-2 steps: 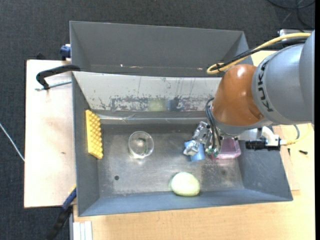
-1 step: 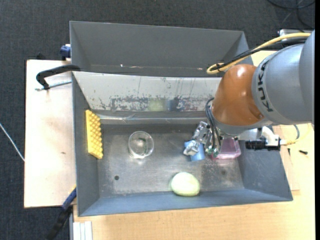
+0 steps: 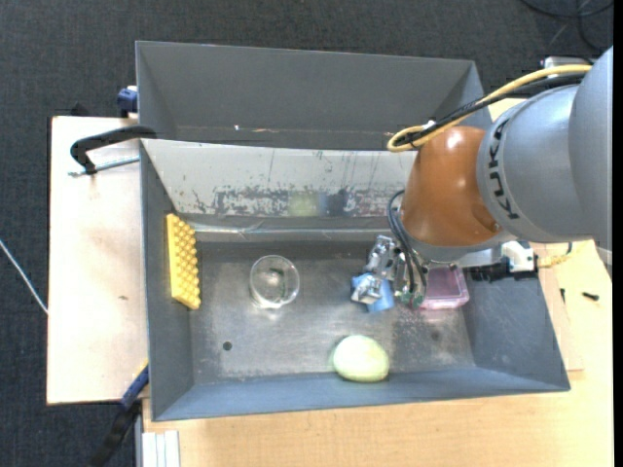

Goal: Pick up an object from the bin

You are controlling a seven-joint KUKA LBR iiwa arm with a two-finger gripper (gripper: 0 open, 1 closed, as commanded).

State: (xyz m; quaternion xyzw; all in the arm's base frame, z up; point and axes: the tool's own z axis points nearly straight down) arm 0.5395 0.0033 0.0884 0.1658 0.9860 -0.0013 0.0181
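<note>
My gripper (image 3: 401, 278) hangs low over the right half of the bin floor, under the arm's orange cover. Just left of it lies a small blue and silver thing (image 3: 373, 282), touching or nearly touching the fingers. A pink translucent box (image 3: 444, 288) sits right beside the gripper on its right, partly hidden by the arm. A pale yellow-green ball (image 3: 361, 358) rests near the front wall, below the gripper.
A clear glass cup (image 3: 274, 280) stands left of the middle. A yellow ribbed block (image 3: 182, 260) leans against the left wall. The arm with its orange cover and yellow cable covers the bin's right back corner.
</note>
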